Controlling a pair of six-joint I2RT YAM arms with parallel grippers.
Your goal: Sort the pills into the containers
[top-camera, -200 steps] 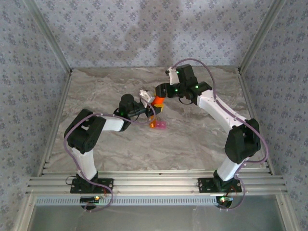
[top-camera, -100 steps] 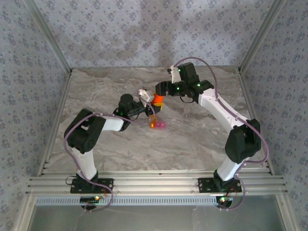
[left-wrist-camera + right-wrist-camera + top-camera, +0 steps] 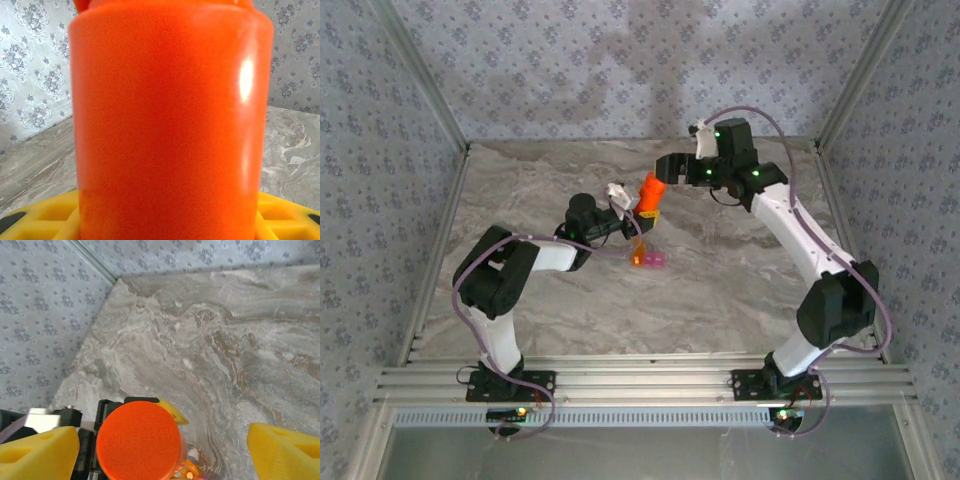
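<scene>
Opening step: left gripper [image 3: 636, 208] clasps the bottle [image 3: 647, 192], right gripper [image 3: 665, 168] hangs wide open over its cap [image 3: 138, 440], which needs gripping and twisting.

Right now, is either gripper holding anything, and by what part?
Left gripper grips the orange bottle by its side wall; right gripper is open, holding nothing.

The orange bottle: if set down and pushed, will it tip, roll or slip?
The orange bottle looks smooth and glossy, so it may slip in the left gripper under a loose hold. It is taller than wide, so a high push would probably tip it. Being round, it would likely roll then.
</scene>
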